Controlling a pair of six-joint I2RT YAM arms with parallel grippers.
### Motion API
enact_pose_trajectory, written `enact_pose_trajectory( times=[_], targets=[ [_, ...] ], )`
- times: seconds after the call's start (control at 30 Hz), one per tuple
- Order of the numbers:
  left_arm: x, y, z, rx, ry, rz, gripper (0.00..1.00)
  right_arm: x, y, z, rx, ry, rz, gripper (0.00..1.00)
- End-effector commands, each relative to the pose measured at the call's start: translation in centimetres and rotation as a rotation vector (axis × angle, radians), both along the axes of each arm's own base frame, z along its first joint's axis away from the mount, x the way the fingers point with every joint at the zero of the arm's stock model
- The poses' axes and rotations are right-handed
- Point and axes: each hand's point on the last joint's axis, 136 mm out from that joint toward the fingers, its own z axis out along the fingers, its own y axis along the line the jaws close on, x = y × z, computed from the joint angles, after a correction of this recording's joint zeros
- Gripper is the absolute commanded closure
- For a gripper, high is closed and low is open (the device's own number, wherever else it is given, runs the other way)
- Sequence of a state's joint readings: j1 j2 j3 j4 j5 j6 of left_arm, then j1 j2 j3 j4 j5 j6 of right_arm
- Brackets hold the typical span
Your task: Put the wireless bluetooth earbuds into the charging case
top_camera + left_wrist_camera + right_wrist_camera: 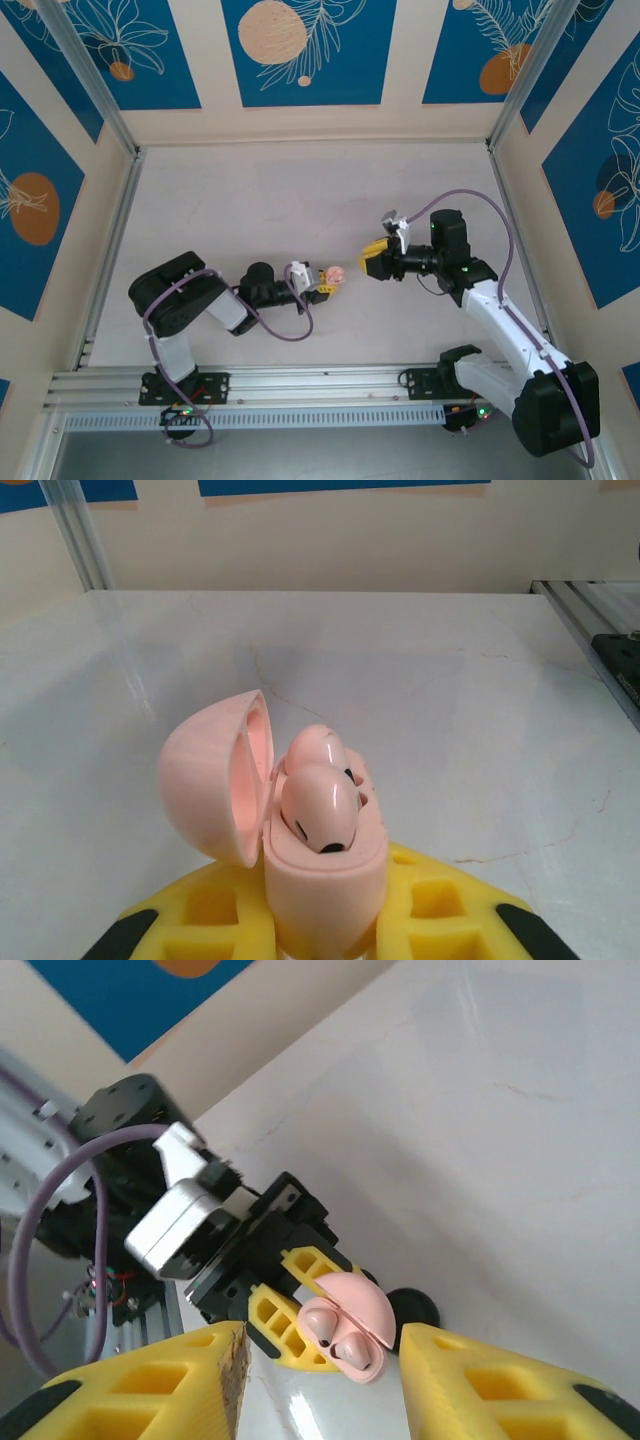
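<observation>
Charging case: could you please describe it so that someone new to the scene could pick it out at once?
Near the middle of the table, find the yellow-padded left gripper. Clamped in it is the charging case: a small pale-pink shell, lid hinged open, two pink earbuds seated inside, the only pink among black and yellow hardware.

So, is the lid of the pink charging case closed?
No, the lid of the charging case stands swung open to the side, with two pink earbuds seated inside.
</observation>
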State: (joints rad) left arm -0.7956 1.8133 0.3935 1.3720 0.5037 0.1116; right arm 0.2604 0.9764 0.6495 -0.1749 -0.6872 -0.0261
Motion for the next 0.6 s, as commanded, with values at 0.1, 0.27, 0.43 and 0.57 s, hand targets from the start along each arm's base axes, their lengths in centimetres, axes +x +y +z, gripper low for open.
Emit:
enact_pose_trajectory(
  times=[0.1, 0.27, 0.43, 0.57],
  targets=[
    [-1.5, -0.5, 1.9, -0.047, -0.043, -0.072, 0.96, -2.2, 0.1, 0.9, -0.081, -0.283, 0.181, 0.47],
    [-1.7, -0.5, 2.0, -0.049, -0.05, -0.082, 0.96, -2.9, -0.1, 0.6, -0.202, -0.344, 0.265, 0.44],
    [-1.6, -0.6, 1.9, -0.048, -0.049, -0.081, 0.96, -3.1, -0.6, -0.6, -0.358, -0.349, 0.34, 0.42],
    [-1.6, -0.6, 2.1, -0.05, -0.054, -0.081, 0.96, -2.5, -0.5, -2.2, -0.48, -0.365, 0.398, 0.41]
  ],
)
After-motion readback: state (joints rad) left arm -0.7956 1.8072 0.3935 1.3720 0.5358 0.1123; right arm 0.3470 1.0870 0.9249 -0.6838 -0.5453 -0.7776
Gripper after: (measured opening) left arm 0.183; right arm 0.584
